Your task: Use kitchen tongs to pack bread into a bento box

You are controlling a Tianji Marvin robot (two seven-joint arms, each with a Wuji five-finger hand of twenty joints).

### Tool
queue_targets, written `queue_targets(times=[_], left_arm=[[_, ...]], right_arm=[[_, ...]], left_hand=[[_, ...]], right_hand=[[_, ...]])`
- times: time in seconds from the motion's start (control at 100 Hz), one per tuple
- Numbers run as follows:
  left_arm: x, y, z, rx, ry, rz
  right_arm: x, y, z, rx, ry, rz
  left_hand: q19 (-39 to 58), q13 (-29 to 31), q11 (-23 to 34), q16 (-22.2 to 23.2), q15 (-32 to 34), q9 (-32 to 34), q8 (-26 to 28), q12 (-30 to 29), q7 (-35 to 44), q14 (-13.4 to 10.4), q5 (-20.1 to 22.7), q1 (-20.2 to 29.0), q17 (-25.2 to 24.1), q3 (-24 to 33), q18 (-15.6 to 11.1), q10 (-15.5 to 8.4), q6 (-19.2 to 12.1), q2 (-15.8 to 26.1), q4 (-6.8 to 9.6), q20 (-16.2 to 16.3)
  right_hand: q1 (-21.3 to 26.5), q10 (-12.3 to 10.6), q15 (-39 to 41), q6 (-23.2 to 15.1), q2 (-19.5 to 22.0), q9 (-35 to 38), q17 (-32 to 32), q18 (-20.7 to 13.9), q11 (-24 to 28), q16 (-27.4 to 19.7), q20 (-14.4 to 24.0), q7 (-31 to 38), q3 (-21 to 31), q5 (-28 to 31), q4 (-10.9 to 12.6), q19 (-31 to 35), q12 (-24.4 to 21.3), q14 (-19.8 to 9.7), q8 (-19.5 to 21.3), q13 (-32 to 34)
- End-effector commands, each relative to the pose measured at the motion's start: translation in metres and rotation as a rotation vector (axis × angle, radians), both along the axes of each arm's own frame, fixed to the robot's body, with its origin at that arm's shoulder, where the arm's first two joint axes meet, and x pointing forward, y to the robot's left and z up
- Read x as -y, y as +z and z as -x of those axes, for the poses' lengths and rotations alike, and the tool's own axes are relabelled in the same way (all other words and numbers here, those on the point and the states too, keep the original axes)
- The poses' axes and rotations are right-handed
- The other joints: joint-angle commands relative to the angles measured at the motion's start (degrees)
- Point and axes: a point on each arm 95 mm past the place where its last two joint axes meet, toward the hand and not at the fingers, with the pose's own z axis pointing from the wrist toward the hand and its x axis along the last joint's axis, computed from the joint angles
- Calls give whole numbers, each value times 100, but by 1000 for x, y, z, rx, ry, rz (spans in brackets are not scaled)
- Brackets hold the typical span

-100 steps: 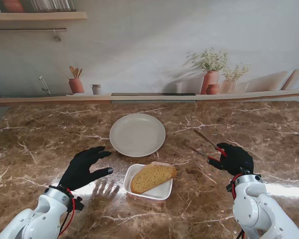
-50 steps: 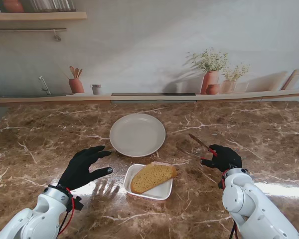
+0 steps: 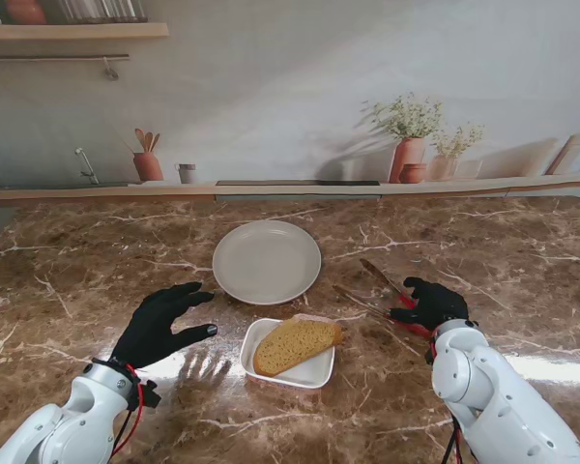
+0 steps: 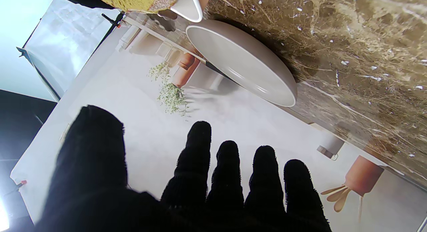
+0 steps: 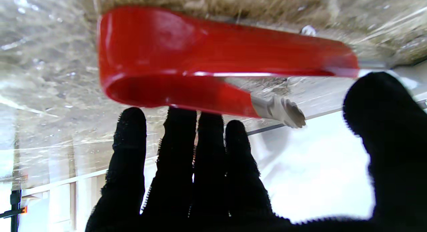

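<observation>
Bread (image 3: pixel 296 343) already lies in the bento box (image 3: pixel 314 372) just beside your left hand (image 3: pixel 160 327), which hovers open and empty. Your right hand (image 3: pixel 430 304) has the tongs (image 3: pixel 379 290) lying at its fingertips on the counter (image 3: pixel 77 280); whether it grips them, I cannot tell.

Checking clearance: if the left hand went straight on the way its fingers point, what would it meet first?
Probably the back wall: the left hand points roughly level and hovers, so it would pass over the plate.

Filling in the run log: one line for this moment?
bread slice in bento box | plate bare | right hand at tongs | left hand open
</observation>
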Motion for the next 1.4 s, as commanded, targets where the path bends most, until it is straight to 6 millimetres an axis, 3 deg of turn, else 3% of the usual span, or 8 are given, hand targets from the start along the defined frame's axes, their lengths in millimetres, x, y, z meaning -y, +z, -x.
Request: queue_targets(times=[0.0,0.22,0.34,0.44,0.62,1.0,1.39], left_arm=[[1,-2,3,-7,0,1],[1,-2,2,-4,1,3],[3,-2,2,-2,-1,5],[4,-1,1,0,-6,8],[8,2,-1,12,-18,18],[17,12,0,30,-35,36],[23,19,1,31,-55,43]], right_arm=[[4,-10,9,-38,-7,7],[5,9,16,47,24,36],[2,26,25,116,73,33],[-3,39,33,169,142,16],[-21,58,49,255,262,-58],[-66,88,76,380,489,-225],[-79,81,82,365,510,-323]], left_hand=[[-65,-190,-147,-64,-176,-101,8,-64,14,-237,23,20,-16,-194,-73,-65,-141,194,203,0],[-54,-185,-141,-61,-167,-98,5,-60,18,-245,25,6,-14,-195,-69,-75,-136,190,203,4],[-52,-190,-144,-61,-169,-104,1,-62,13,-251,14,-5,-14,-196,-70,-91,-122,187,203,5],[-51,-190,-146,-59,-165,-121,-5,-61,7,-248,3,-11,0,-192,-204,-89,-106,191,205,-1],[-56,-202,-153,-57,-164,-146,-29,-65,-29,-244,-41,-38,12,-195,-187,-118,-58,196,206,-23],[-8,-215,-183,-63,-175,-196,-88,-82,-115,-242,-105,-69,5,-189,-164,-154,-2,219,215,-24],[-5,-218,-185,-63,-175,-219,-107,-87,-135,-263,-136,-89,-7,-189,-148,-208,-17,226,219,-38]], right_hand=[[-376,32,-1425,84,50,-318,-282,-4,-238,-889,-215,-131,75,-263,211,-478,-219,423,76,-455],[-660,52,-2462,79,224,-827,-615,-231,-832,-1730,-892,-345,101,-482,203,-1634,-884,381,98,-933],[-716,56,-2704,60,271,-649,-491,-609,-1024,-2074,-1453,-400,109,-376,202,-2050,-1263,238,51,-859],[-734,124,-2785,80,277,-506,-326,-910,-1181,-2269,-1900,-413,114,-246,205,-2170,-1573,73,-41,-781],[-898,180,-2893,117,373,-478,-355,-939,-1297,-2541,-2253,-424,161,-150,224,-2027,-1899,43,-195,-815],[-1230,206,-2955,113,710,-611,-442,-972,-1416,-2647,-2465,-467,171,-222,247,-2050,-2009,21,-295,-977],[-1327,263,-2979,152,1011,-688,-419,-922,-1518,-2693,-2565,-523,19,-298,261,-2030,-2075,87,-369,-1018]])
